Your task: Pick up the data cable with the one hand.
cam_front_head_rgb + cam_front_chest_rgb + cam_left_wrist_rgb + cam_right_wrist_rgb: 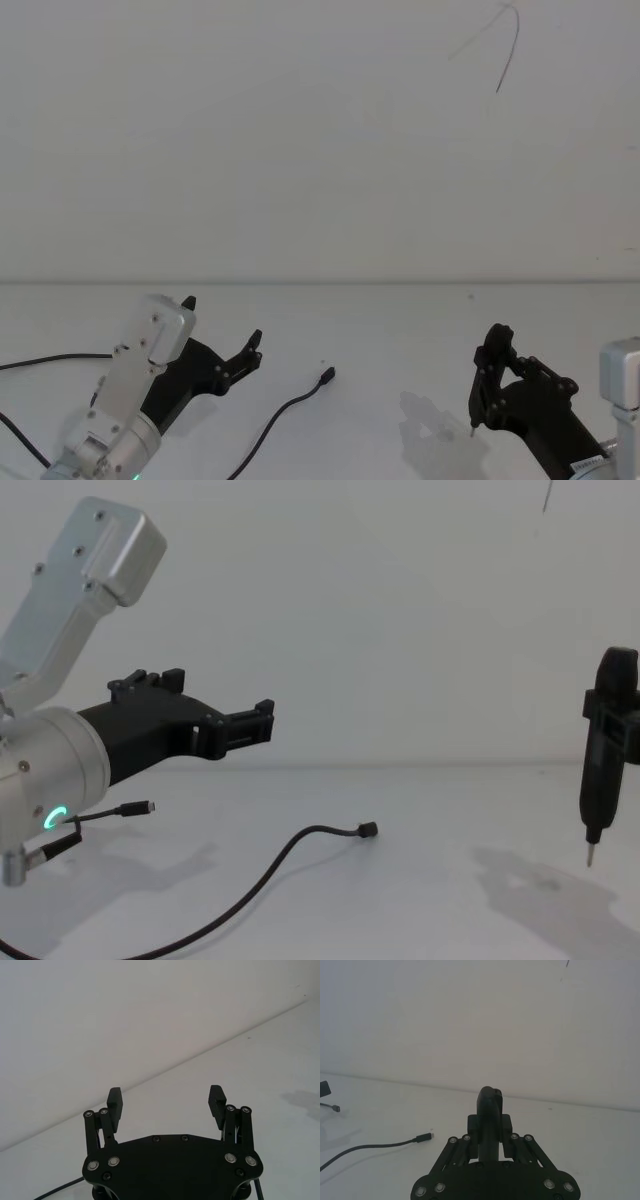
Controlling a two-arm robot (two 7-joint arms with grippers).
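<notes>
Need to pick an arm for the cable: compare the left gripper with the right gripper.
The left gripper is open and empty; the right gripper is shut on a screwdriver. The left gripper sits nearer the data cable than the right gripper. Both are black.

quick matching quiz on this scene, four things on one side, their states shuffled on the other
1 left gripper
2 right gripper
3 cable
4 screwdriver

a lying loose on the table
b open, holding nothing
c upright, tip pointing down
d shut on the screwdriver

Pairs: 1-b, 2-d, 3-a, 4-c
</notes>
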